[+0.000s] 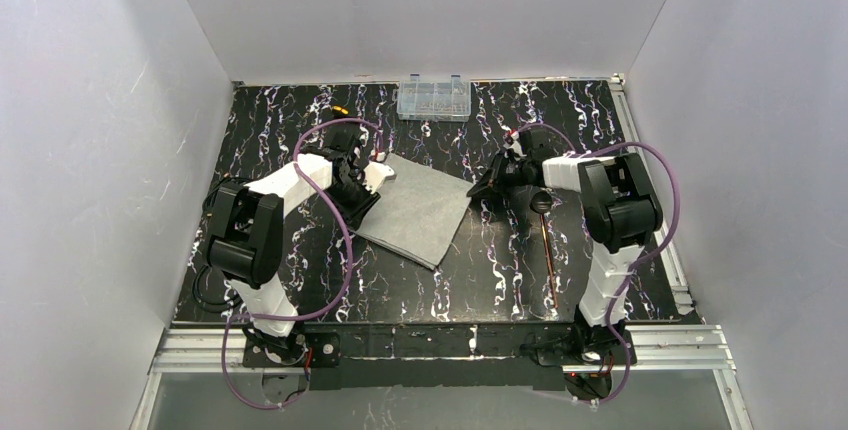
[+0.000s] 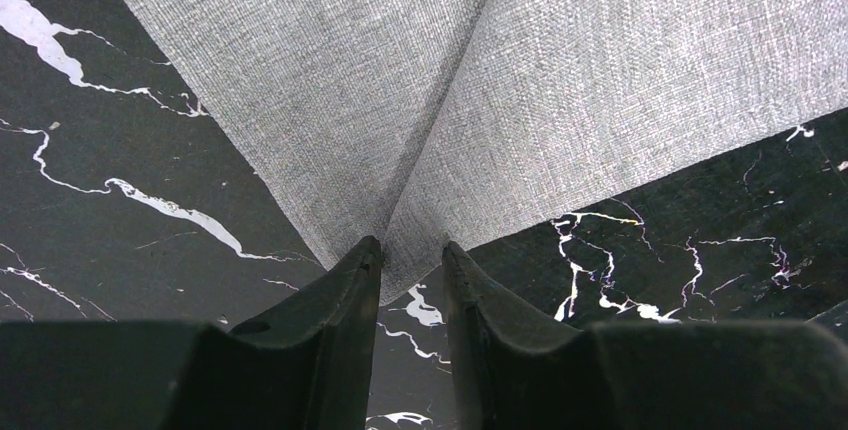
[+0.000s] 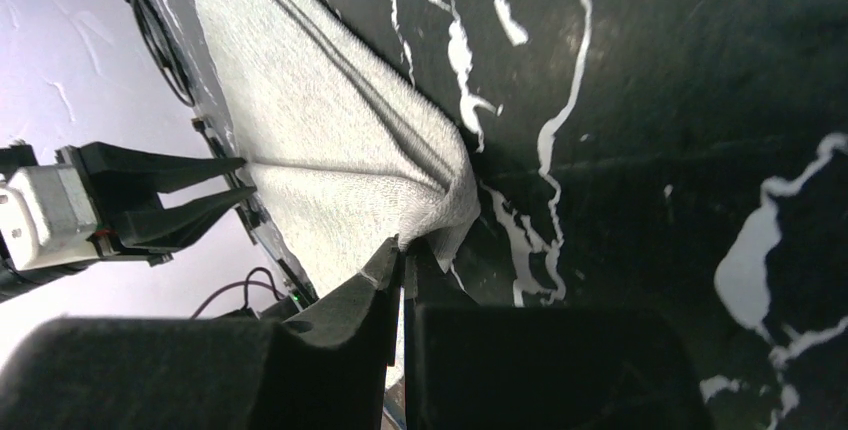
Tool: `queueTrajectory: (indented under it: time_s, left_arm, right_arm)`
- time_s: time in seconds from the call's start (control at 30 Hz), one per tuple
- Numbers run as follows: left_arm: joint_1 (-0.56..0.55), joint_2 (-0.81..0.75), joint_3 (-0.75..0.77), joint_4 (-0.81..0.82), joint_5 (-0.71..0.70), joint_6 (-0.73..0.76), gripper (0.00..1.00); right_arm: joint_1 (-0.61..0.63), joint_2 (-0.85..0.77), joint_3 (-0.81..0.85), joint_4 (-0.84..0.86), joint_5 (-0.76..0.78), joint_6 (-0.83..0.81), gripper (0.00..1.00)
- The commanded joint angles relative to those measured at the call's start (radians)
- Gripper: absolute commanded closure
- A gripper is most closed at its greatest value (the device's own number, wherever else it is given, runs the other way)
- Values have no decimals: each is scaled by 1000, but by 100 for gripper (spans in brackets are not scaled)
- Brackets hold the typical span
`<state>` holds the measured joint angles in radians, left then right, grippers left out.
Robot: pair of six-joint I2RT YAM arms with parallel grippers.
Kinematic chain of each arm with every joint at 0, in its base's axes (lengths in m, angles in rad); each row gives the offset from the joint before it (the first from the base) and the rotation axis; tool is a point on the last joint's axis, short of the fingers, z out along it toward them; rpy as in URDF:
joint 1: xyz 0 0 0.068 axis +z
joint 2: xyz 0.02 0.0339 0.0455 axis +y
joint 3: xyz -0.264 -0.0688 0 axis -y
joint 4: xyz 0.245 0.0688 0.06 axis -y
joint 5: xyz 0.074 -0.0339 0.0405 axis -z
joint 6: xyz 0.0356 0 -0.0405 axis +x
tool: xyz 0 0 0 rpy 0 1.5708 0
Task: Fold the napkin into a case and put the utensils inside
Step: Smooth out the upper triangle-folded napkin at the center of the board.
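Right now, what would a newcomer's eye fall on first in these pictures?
The light-grey napkin in the middle of the dark marbled table, pinched by the right arm only: the left gripper is open at its near-left corner and the right gripper has its right corner, and the cloth creases toward each gripper. Next come the copper utensils lying beside the right arm, and a clear plastic box at the table's far edge.

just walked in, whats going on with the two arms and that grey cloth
Two robot arms are working on a grey napkin on the black marbled table. The left gripper is open at its near-left corner, and the right gripper is closed on its far-right corner. The cloth lies mostly flat, not yet a case. The copper utensils lie untouched beside the right arm.
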<state>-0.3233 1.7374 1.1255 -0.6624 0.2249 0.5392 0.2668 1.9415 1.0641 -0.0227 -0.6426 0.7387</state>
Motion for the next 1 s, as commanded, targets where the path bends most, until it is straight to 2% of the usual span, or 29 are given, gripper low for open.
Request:
queueTrajectory:
  time_s: [0.0,0.33,0.5,0.67,0.77,0.97]
  left_arm:
    - [5,-43,-15,-27,11,22,73]
    - [4,-47,-23,-26,-8,38,74]
    - [4,-53,-32,-11,-26,38,74]
    - [4,-61,-36,-11,-22,36,74]
    - [6,-59,-34,-11,-19,35,74]
    - [4,-58,-27,-12,-18,30,74]
  right_arm:
    - [-10,47,0,136,-88,73,87]
    - [-10,54,7,114,-38,52,87]
    - [-12,22,33,-40,59,-51,87]
    - [-21,-27,53,-139,147,-128,69]
    - [-25,-53,78,-175,147,-161,54]
    - [-32,-105,166,-310,125,-251,53]
